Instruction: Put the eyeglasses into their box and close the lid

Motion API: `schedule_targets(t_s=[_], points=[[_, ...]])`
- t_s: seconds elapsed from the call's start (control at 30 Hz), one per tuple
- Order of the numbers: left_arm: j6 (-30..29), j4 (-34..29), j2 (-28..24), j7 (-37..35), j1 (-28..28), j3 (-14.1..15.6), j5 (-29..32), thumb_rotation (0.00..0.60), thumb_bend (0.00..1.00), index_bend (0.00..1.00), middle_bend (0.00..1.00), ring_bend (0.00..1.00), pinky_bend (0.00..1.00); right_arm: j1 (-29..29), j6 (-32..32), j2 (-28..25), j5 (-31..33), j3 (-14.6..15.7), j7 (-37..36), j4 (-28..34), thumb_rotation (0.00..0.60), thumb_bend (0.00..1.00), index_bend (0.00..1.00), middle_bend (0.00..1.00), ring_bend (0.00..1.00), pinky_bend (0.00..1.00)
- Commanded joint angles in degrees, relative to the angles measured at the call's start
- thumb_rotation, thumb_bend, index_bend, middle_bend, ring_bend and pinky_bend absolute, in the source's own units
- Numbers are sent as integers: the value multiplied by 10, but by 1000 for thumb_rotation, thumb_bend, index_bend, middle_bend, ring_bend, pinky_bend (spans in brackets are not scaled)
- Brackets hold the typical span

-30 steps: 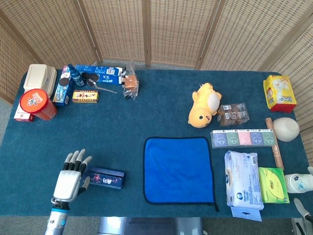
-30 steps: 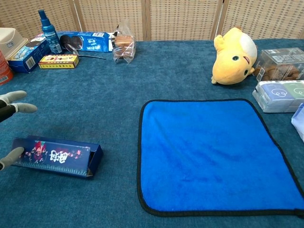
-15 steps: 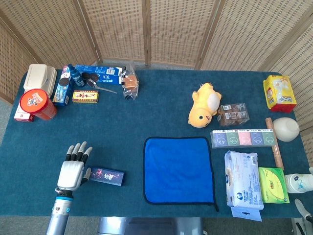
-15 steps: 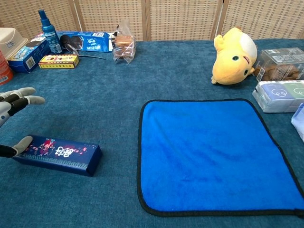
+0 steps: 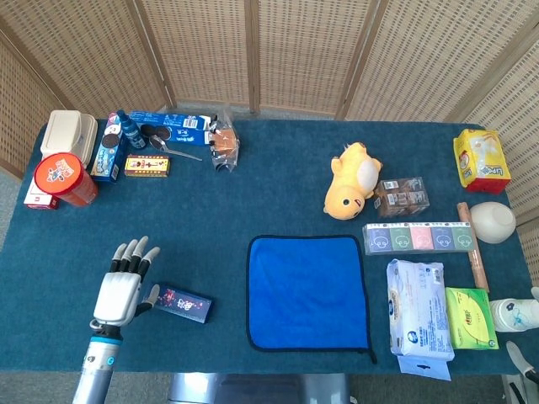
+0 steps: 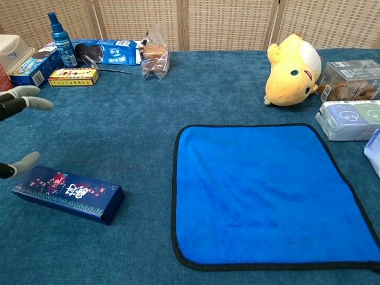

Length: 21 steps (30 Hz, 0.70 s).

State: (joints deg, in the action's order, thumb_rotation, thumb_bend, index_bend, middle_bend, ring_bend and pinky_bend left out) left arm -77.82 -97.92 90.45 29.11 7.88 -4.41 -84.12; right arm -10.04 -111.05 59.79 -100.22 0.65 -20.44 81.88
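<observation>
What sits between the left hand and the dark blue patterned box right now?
Nothing visible. The left hand hovers open just left of the dark blue patterned rectangular box, thumb near its end, with only bare teal tablecloth between them.

We see both views evenly and brightly lit by soft, diffuse light. Shadows on the dark teal carpeted bench [image 5: 278, 198] are faint and short; the plush yellow toy [image 6: 292, 70] casts only a thin one at its base. Nothing glares. Focus is sharp throughout, though the pale fingers [image 6: 27, 102] at the chest view's left edge look slightly soft.
</observation>
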Motion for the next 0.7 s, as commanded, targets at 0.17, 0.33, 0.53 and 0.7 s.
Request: schedule_targets(t_s=[0.17,0.33,0.53,0.7], points=[[56,-120,-125,-2,5,62,15,525,367,208,9,0,19,5,10,-2,-1,-2,18,17,600,279,102,178,66,125],[82,-139,-153,55,13,83,38,524,362,176,0,0,1,7,14,-3,-1,-3,28,26,600,279,102,178,66,125],[96,-139,-142,124,27,83,79,507,358,147,0,0,0,6,15,-3,-1,-3,38,36,600,280,101,178,66,125],[95,-124,-119,180,41,78,92,490,357,119,0,0,0,3,12,-4,3,-5,41,40,600,279,100,178,66,126]])
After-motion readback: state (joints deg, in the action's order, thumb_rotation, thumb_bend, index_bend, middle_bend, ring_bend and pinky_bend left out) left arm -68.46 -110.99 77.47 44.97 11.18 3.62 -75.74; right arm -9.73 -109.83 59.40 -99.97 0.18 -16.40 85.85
